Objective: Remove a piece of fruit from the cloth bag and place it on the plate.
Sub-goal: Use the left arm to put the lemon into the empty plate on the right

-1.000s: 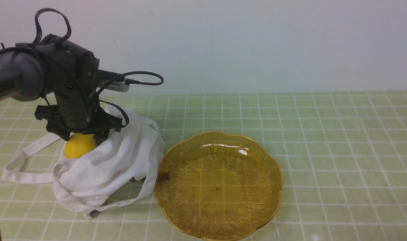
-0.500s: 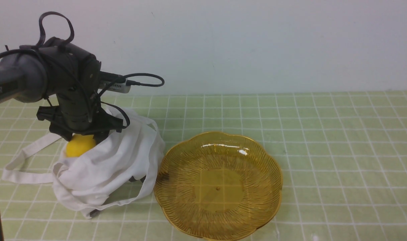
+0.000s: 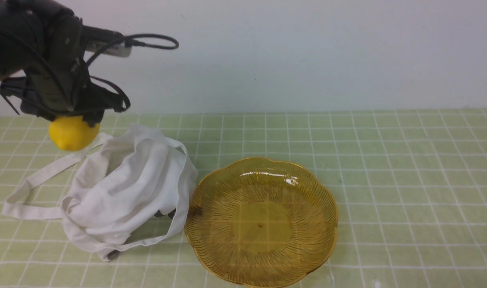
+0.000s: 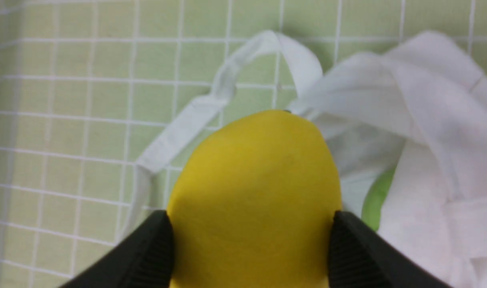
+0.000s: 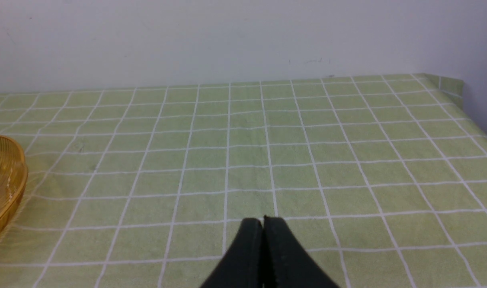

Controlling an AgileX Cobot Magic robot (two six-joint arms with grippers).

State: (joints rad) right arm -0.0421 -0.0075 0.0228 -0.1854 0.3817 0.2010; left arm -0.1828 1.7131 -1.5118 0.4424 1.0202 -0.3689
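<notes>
The yellow piece of fruit (image 3: 72,133) hangs in the air above the table's left side, up and to the left of the cloth bag (image 3: 125,192). My left gripper (image 4: 249,218) is shut on it, one black finger on each flank of the piece of fruit (image 4: 253,200). The white cloth bag (image 4: 423,132) lies crumpled below, its mouth slack and its straps trailing left. The amber plate (image 3: 307,188) sits right of the bag, nothing on it. My right gripper (image 5: 262,220) is shut on nothing over bare cloth; it does not show in the front view.
A glossy green fruit (image 4: 377,198) peeks out of the bag's mouth. The plate's rim (image 5: 7,180) shows at the edge of the right wrist view. The table's far right corner (image 5: 451,86) meets the wall. A green checked cloth covers the table.
My left gripper has risen and shifted left, lifting the yellow fruit out of the bag's mouth into the air. The bag's opening has slackened. The plate has not moved.
</notes>
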